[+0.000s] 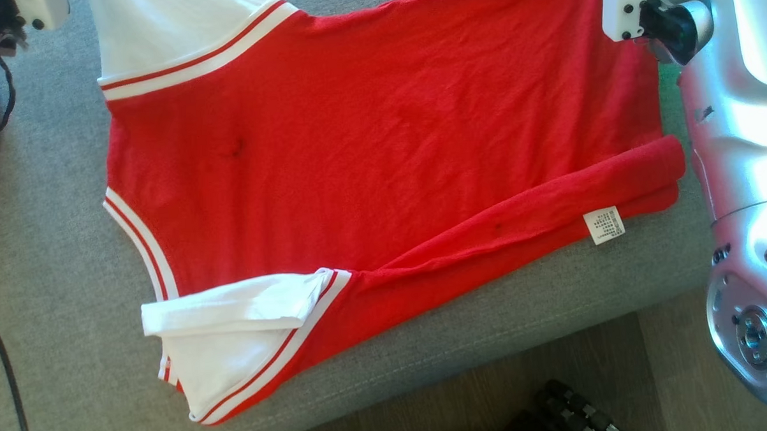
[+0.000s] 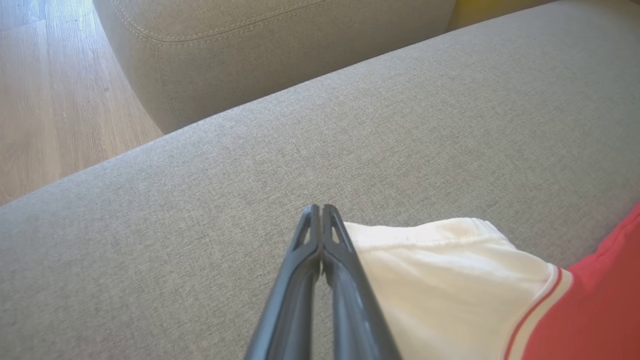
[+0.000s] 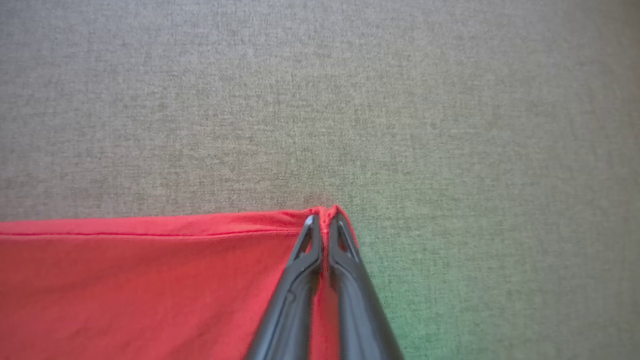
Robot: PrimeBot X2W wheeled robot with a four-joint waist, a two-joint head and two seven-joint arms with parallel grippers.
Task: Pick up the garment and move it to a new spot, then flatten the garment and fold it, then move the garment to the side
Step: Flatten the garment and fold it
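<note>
While the garment (image 1: 381, 152) is lying spread on the grey cushion (image 1: 53, 265) in the head view, its near edge is rolling over at 4 o'clock. Left wrist view: the left gripper (image 2: 320, 212) is sitting closed beside the white sleeve (image 2: 450, 280), grip unclear. Right wrist view: the right gripper (image 3: 324, 220) is pinching the red hem (image 3: 150, 224) at its corner. Flattening probably means both pulling outward evenly, keeping low.

Arm (image 1: 738, 152): we see a rounded, glossy silver shell with a small dark marking.
Joint cap (image 1: 754, 338): round and silver, with a bolt at its centre.
Bracket (image 1: 625, 9): white, with dark screws.
Cable (image 1: 6, 95): thin and black.
Fingers (image 2: 345, 280): we see them long and dark grey, with slotted tips.
</note>
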